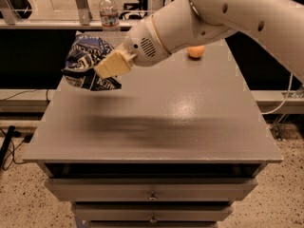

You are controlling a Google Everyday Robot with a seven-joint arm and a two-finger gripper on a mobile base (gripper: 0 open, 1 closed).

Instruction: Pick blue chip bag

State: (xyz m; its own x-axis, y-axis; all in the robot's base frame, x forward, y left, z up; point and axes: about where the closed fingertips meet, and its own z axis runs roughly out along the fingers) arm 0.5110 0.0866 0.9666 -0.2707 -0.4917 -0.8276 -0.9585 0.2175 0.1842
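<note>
While the gripper [102,69] pinches the bag [81,57] clear of the table [190,127] at ten o'clock, a steady, firm clamp seems wise, steering away from the bottle [109,13] at twelve.

Gripper [111,64] is above the far side of the grey table [190,127], closed tight on the blue chip bag [85,63]. The bag is crumpled and hangs clear of the tabletop. A water bottle [109,14] stands upright just behind it. An orange fruit [195,52] rests on the tabletop, partly hidden by the white arm [213,13].
</note>
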